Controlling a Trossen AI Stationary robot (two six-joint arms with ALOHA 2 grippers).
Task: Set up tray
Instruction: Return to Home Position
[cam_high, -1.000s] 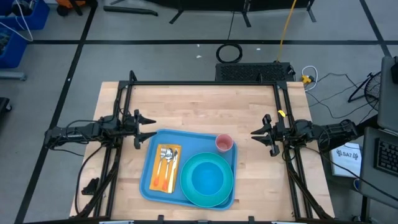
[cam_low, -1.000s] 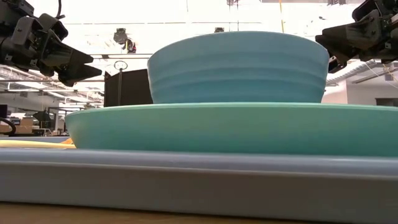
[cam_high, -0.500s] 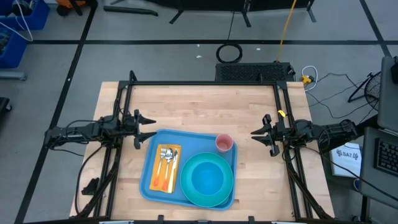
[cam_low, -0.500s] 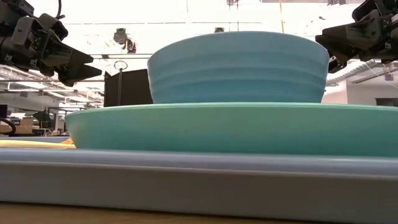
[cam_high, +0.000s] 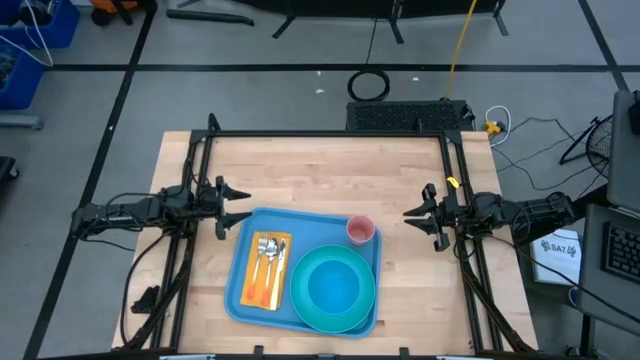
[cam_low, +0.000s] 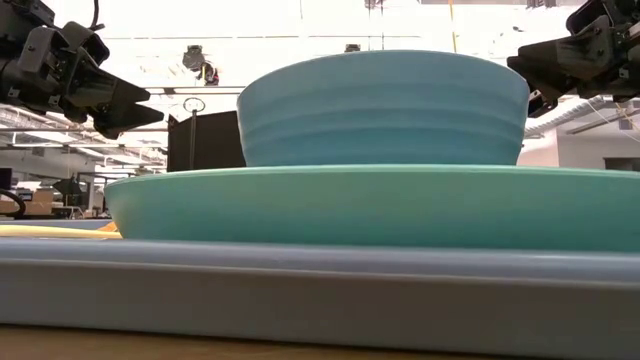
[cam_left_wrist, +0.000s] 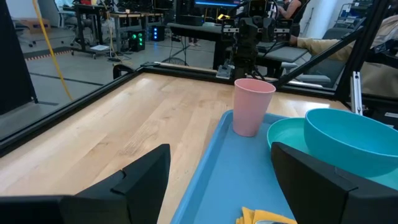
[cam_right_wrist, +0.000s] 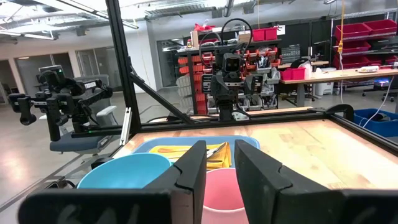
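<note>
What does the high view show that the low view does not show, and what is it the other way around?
Only the high view: the pink cup, the cutlery laid on the orange napkin, and the whole outline of the tray. Only the low view: seen from the side, the bowl standing on the plate, and the room behind. Both: tray, plate, bowl, and the open left gripper and right gripper, raised at the sides.

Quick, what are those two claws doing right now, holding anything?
Left gripper: open, holding nothing.
Right gripper: open, holding nothing.
</note>
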